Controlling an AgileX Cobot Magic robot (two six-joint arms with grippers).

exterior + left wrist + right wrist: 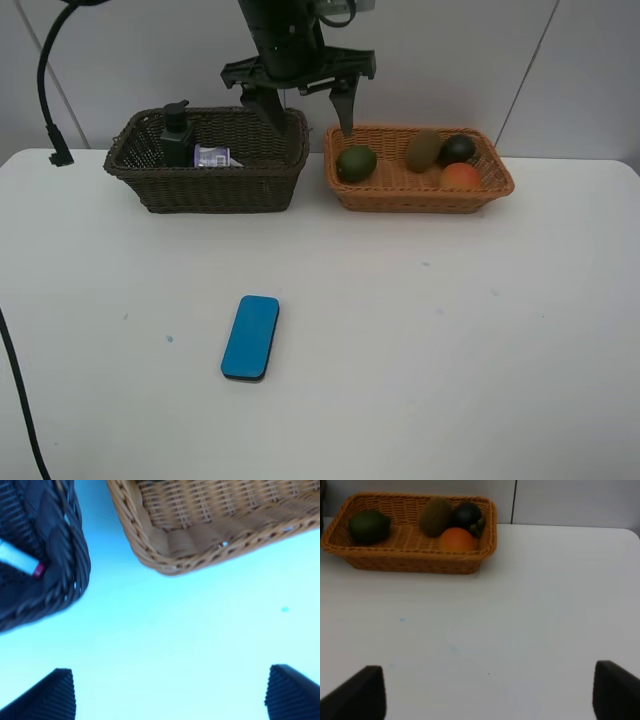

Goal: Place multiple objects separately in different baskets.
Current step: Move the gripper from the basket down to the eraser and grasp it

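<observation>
Blue eraser (250, 337) flat on the white table (450, 350), well in front of both baskets, long axis running near-to-far and tipped slightly rightward at its far end. Left gripper (307, 112) spread wide and empty above the gap between dark basket (215, 185) and orange basket (420, 190) (fruit already in the latter). Right gripper (487, 692) likewise spread, holding nothing.

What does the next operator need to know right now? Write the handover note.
Left end effector: open, empty, above the gap between the two baskets.
Right end effector: open, empty, over bare table.
Dark basket: pump bottle, purple-lidded tub, marker.
Light basket: lime, kiwi, mangosteen, peach.
Done: seven items sorted.
Left: blue eraser lies flat on the table, in front of the dark basket; it probably belongs there.
</observation>
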